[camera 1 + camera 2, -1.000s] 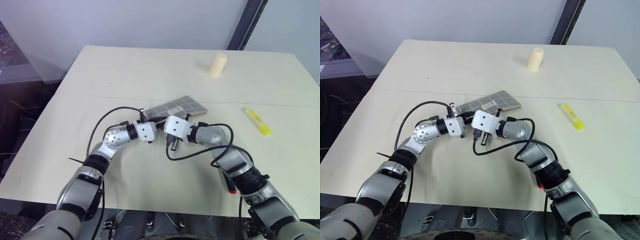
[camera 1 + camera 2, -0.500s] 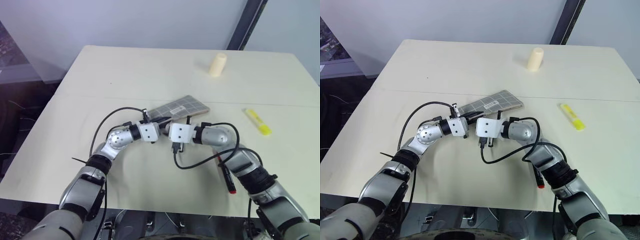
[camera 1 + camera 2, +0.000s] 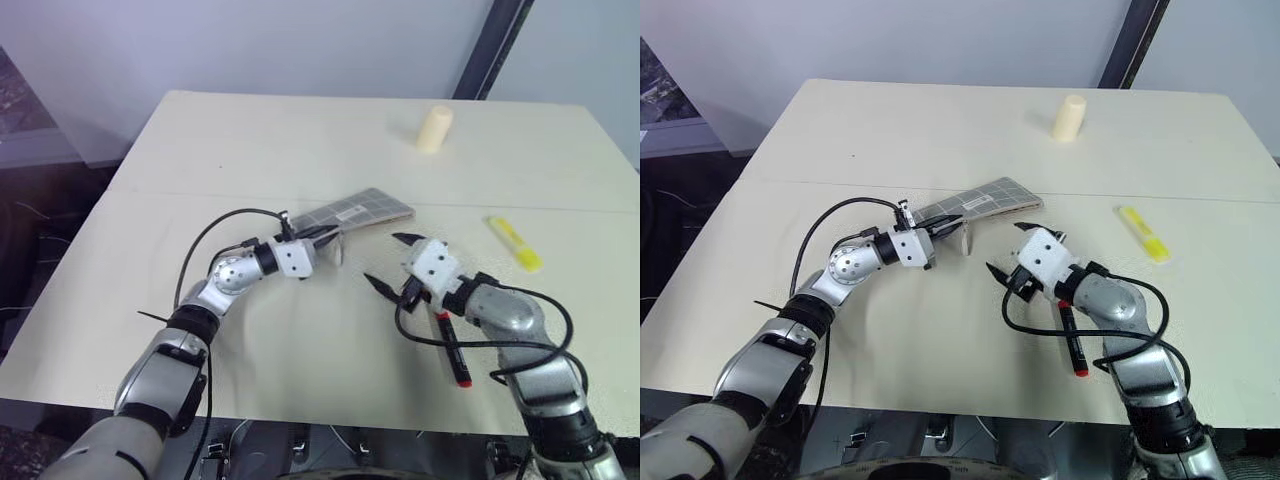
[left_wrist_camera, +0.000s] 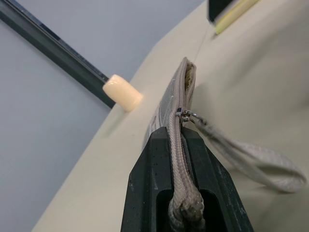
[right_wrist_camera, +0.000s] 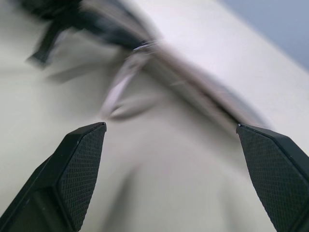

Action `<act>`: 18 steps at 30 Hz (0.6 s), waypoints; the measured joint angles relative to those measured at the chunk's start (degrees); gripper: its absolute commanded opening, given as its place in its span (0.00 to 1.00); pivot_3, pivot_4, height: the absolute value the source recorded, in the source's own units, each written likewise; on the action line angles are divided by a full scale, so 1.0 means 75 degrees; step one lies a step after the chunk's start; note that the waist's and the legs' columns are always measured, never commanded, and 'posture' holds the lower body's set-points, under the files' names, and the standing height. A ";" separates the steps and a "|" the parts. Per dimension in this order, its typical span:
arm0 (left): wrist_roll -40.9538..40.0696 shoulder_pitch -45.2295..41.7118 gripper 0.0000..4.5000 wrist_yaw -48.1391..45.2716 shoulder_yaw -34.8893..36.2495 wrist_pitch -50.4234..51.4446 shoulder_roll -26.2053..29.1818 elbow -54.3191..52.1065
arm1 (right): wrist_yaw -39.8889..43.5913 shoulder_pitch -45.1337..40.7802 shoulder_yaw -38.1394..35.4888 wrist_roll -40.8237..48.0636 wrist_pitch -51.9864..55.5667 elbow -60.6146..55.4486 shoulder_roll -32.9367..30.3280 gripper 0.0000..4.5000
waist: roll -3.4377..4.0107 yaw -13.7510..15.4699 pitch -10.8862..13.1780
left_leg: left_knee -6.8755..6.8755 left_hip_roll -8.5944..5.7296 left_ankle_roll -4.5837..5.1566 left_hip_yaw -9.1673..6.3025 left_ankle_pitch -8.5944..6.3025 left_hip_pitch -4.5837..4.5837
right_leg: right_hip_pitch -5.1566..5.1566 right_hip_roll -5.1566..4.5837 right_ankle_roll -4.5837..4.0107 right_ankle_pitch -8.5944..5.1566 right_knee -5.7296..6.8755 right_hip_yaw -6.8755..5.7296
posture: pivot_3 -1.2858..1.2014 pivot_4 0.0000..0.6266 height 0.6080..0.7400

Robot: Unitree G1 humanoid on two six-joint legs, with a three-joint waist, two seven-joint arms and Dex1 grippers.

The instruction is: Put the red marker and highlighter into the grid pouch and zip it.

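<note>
Left fingers (image 4: pixel 186 193) clamped on pouch (image 3: pixel 362 212) zipper edge, pouch tilted off bench (image 3: pixel 250 150). Right fingers (image 3: pixel 390 262) spread wide, holding nothing, just beside pouch. Marker (image 3: pixel 452 350) flat under right wrist; highlighter (image 3: pixel 516 243) well apart beyond.

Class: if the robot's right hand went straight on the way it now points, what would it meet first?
Most likely the grid pouch, near its loose wrist strap. The open right hand points toward it across bare table, though depth is uncertain.
</note>
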 measured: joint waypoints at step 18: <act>-0.0006 -0.0256 0.00 0.0062 -0.0013 -0.0136 -0.0132 0.0288 | -0.1954 -0.1422 -0.3121 0.0661 0.0863 0.3637 -0.0649 0.99 | 0.0000 -0.0004 0.0000 | 0.0004 -0.0004 0.0006 0.0002 0.0003 0.0003 | 0.0020 -0.0001 0.0004 0.0003 -0.0005 0.0000 | 0.52 0.24 1.00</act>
